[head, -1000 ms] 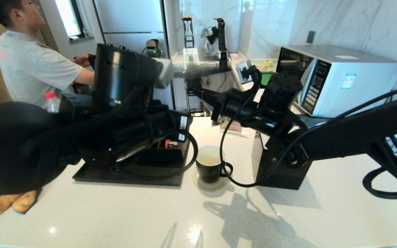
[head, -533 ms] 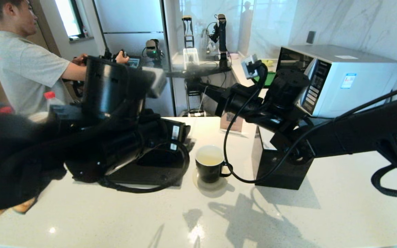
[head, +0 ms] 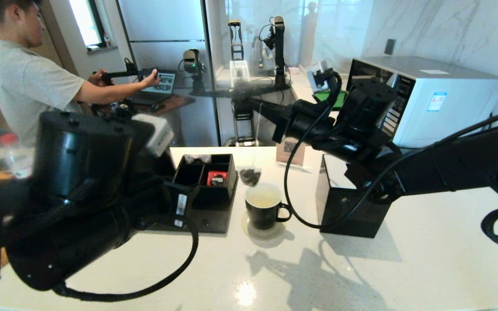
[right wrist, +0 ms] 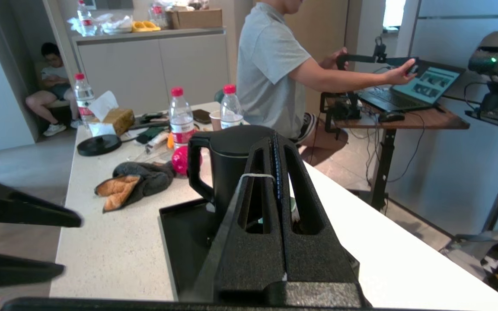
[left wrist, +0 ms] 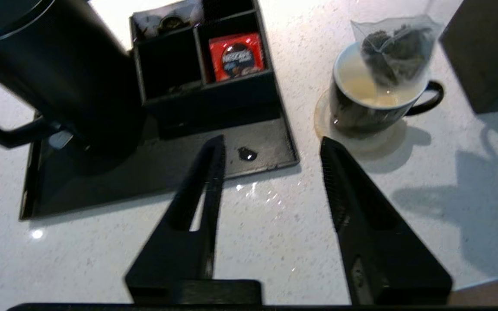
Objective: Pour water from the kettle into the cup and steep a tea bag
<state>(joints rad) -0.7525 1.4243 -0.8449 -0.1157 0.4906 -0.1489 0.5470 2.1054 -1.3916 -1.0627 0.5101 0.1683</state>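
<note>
Since half a second ago the left arm has swung away from the tray and the cup [head: 263,206], uncovering the organizer box [head: 208,172] and the tea bag [head: 249,176], which in the head view hangs on its string just above and behind the cup's rim from the right gripper [head: 255,106], raised well above. A swinging bag could miss the mouth or catch the rim and tip the one cup. From the left wrist, the left gripper [left wrist: 270,151] hovers spread and empty over the counter — one kettle [left wrist: 54,73] stands on the tray [left wrist: 37,190], one red packet [left wrist: 237,56] in the box, one tea bag poised over the yellowish water [left wrist: 363,88]. From the right wrist, the fingers [right wrist: 292,185] are pressed together on the white string [right wrist: 255,175]; three red-capped bottles [right wrist: 181,116] stand behind — the pinch slipping would drop the string in.
</note>
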